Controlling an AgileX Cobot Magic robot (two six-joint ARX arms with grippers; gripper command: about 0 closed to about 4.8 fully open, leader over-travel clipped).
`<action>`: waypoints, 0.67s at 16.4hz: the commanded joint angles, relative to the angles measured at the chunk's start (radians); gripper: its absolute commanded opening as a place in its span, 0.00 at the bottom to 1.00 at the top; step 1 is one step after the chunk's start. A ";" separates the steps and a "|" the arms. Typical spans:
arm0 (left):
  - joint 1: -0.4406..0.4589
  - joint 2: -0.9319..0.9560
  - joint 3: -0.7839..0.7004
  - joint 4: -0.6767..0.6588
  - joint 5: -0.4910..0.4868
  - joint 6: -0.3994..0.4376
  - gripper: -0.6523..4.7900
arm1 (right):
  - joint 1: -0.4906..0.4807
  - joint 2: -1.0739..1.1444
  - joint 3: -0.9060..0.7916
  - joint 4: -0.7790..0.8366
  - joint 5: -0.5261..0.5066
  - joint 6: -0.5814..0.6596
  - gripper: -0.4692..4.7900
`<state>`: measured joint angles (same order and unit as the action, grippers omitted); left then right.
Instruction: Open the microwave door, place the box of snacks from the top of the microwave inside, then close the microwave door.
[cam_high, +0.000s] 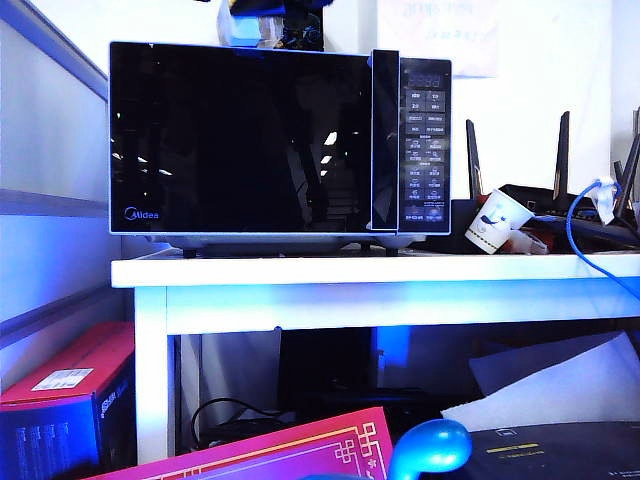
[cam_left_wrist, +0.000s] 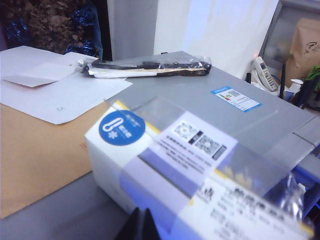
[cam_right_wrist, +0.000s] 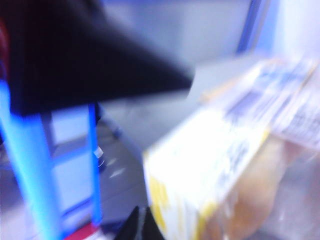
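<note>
The black microwave (cam_high: 280, 140) stands on a white table (cam_high: 380, 270), and its glossy microwave door (cam_high: 240, 140) is closed. The box of snacks (cam_left_wrist: 195, 160) lies on the microwave's grey top (cam_left_wrist: 250, 125); it is whitish with a round blue sticker and white labels. My left gripper (cam_left_wrist: 142, 223) is shut and empty, its tips right at the box's near side. The right wrist view is blurred. There my right gripper (cam_right_wrist: 142, 220) is also shut and empty, close beside the yellow-edged box of snacks (cam_right_wrist: 210, 165). In the exterior view only a pale corner of the box (cam_high: 248, 30) shows at the frame's top.
On the microwave top also lie a brown envelope (cam_left_wrist: 40, 150), white papers (cam_left_wrist: 55, 85) and a long black bagged item (cam_left_wrist: 150, 67). To the microwave's right stand a paper cup (cam_high: 497, 222), router antennas (cam_high: 562, 155) and a blue cable (cam_high: 585, 235). A red box (cam_high: 70, 390) sits below the table.
</note>
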<state>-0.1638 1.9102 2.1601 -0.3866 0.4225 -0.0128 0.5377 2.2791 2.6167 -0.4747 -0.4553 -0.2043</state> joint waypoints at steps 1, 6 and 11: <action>0.000 -0.008 0.006 0.003 0.000 0.005 0.11 | -0.001 -0.005 0.006 0.043 0.011 -0.006 0.08; 0.000 -0.008 0.006 -0.002 0.000 0.005 0.11 | -0.002 -0.001 0.006 0.067 -0.004 -0.005 0.08; 0.000 -0.008 0.006 -0.002 0.000 0.005 0.11 | -0.013 -0.095 0.006 0.057 -0.056 -0.007 0.08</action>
<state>-0.1638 1.9102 2.1609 -0.3946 0.4225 -0.0128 0.5285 2.2177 2.6144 -0.4530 -0.5098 -0.2073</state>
